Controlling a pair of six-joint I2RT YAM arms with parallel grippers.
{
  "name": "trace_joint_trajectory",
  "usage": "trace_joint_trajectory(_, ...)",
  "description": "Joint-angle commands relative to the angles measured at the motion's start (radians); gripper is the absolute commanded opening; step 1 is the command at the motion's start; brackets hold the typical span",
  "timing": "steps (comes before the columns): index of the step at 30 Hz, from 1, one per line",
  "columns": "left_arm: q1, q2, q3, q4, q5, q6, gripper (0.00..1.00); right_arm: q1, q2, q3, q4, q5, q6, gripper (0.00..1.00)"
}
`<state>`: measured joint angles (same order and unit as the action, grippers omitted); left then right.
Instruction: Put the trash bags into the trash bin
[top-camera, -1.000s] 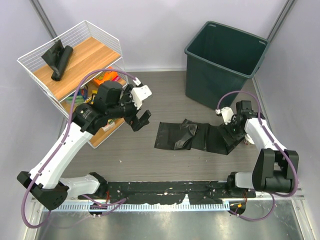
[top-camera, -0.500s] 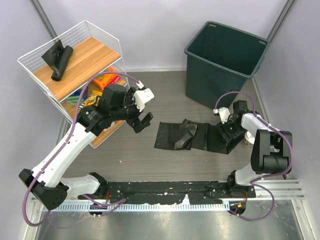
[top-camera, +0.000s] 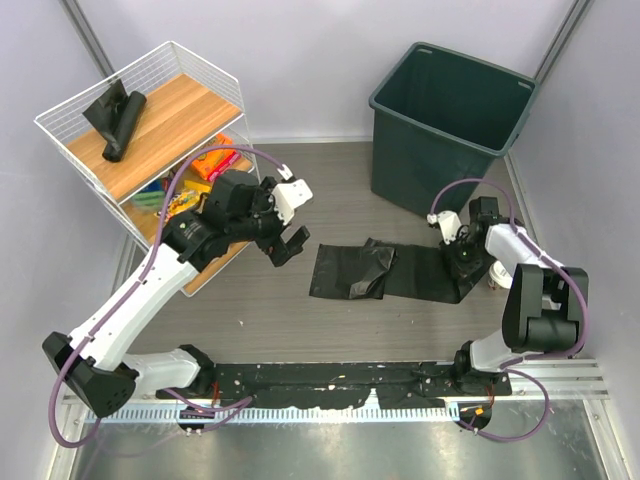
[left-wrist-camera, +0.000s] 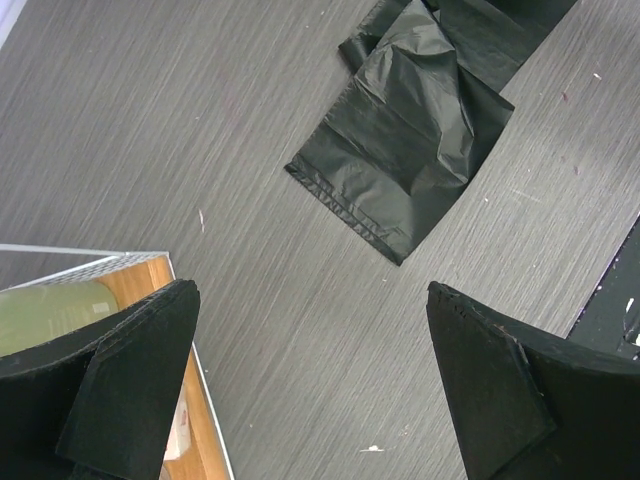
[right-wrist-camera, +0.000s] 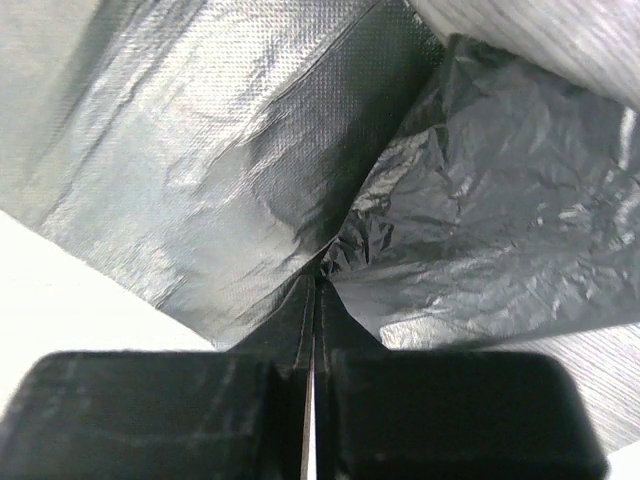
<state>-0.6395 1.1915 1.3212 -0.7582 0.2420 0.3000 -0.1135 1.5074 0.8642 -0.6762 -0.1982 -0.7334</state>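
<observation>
Tabletop (top-camera: 250, 310): is carrying the arms' work area; nothing is being lifted off it yet.
Trash bin (top-camera: 430, 160): is standing upright at 1 o'clock. No bag is showing inside from the top view, so no deposit appears to have been made.
Wire shelf rack (top-camera: 190, 105): is standing at 10 o'clock and is not part of the task.
Flat trash bags (top-camera: 385, 272): are lying spread just right of centre, with the trash bin at their 1 o'clock and apart from them.
Rolled trash bags (top-camera: 117, 118): are resting on the rack's top shelf, untouched; judged a later pickup.
Left gripper (top-camera: 285, 228): is hovering with jaws spread at 9 o'clock of the flat trash bags, holding nothing.
Right gripper (top-camera: 462, 262): is pinching the 3 o'clock end of the flat trash bags, jaws pressed together on the plastic. The lift and carry to the trash bin are remaining.
</observation>
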Motion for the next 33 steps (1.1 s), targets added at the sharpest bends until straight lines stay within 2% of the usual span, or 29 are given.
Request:
trace_joint_trajectory(1, -0.011, 0.002, -0.01, 0.063, -0.004, 0.013, 1.0, -0.003, -0.102, 0.073, -0.071, -0.073, -0.006, 0.02)
trace_joint_trajectory(4, -0.012, 0.0, -0.022, 0.086, -0.003, 0.007, 1.0, -0.003, -0.137, 0.12, -0.138, -0.133, -0.001, 0.01)
trace_joint_trajectory(12, -0.014, 0.04, -0.027, 0.172, 0.104, -0.024, 1.0, 0.001, -0.205, 0.317, -0.386, -0.476, -0.041, 0.01)
trace_joint_trajectory(16, -0.022, 0.094, 0.01, 0.229, 0.129, -0.041, 1.0, 0.035, -0.199, 0.429, -0.523, -0.601, -0.078, 0.01)
trace_joint_trajectory(25, -0.063, 0.275, 0.174, 0.283, 0.171, -0.05, 1.0, 0.245, -0.17, 0.568, -0.583, -0.699, -0.027, 0.01)
trace_joint_trajectory(33, -0.092, 0.324, 0.194, 0.283, 0.241, 0.05, 1.0, 0.267, -0.131, 0.65, -0.675, -0.738, -0.078, 0.01)
